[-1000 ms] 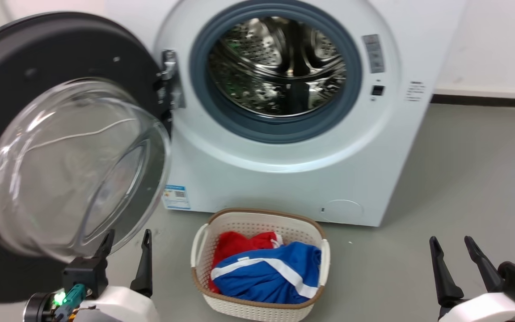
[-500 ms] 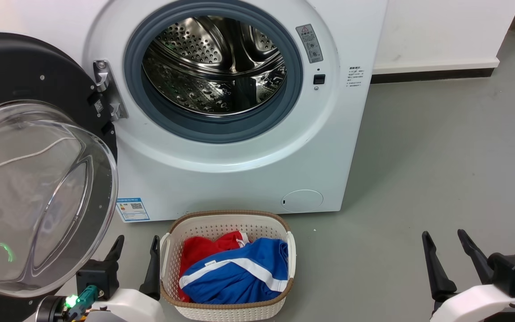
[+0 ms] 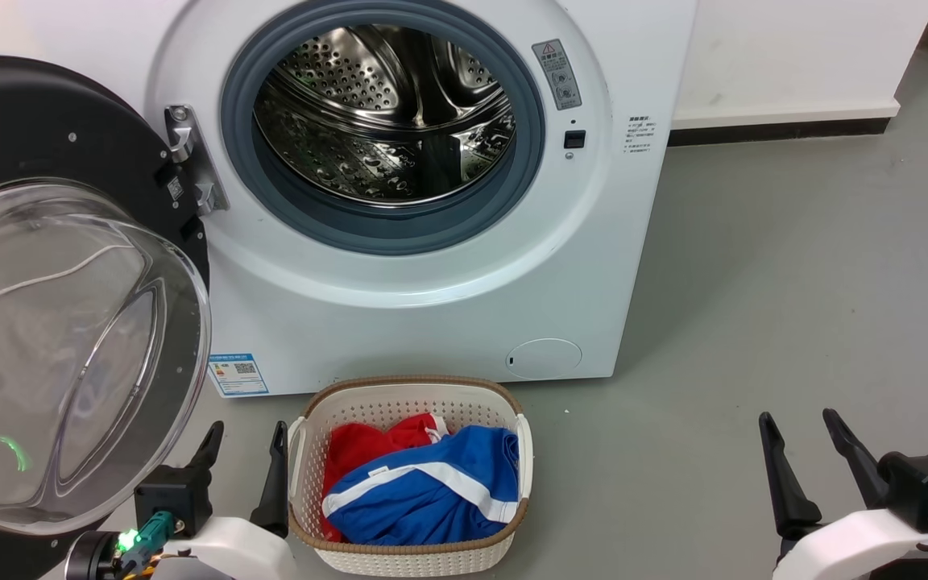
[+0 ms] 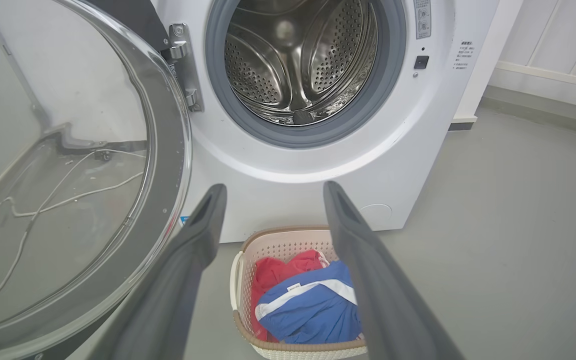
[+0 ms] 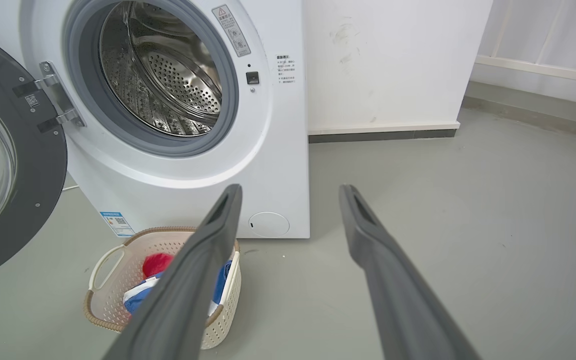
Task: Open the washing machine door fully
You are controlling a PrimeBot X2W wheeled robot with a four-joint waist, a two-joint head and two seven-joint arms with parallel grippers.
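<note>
Head and wrist views, front-loading washer. The washing machine door point(image 3: 69, 266) stands swung wide on the left of the white washer point(image 3: 432, 322), hung from a bright metal hinge point(image 3: 190, 161) at the left edge of the opening, its inner face turned toward me. The door is a large disc with a matt black rim studded with small screws. From its centre bulges a clear glass bowl point(image 3: 53, 379), smooth and glossy, through which a pale cable on the floor point(image 3: 754, 282) shows.

The round opening is lined by a grey rubber gasket point(image 3: 383, 235). Behind it lies the stainless drum point(image 3: 383, 121), mirror-bright, perforated with rows of small holes and ribbed by raised paddles. On the grey, smooth floor, just in front of the washer, sits a cream plastic basket point(image 3: 412, 381) of woven lattice pattern with a brown rim. It holds a crumpled red garment point(image 3: 367, 447) and a blue garment point(image 3: 432, 491) with a white stripe.

My left pincer point(image 3: 247, 427) hangs low between the bowl's lower edge and the basket, its two long, dark, tapering fingers spread apart and holding nothing. My right pincer point(image 3: 798, 416) hovers over bare floor, well apart from washer and basket, fingers likewise parted and empty.
</note>
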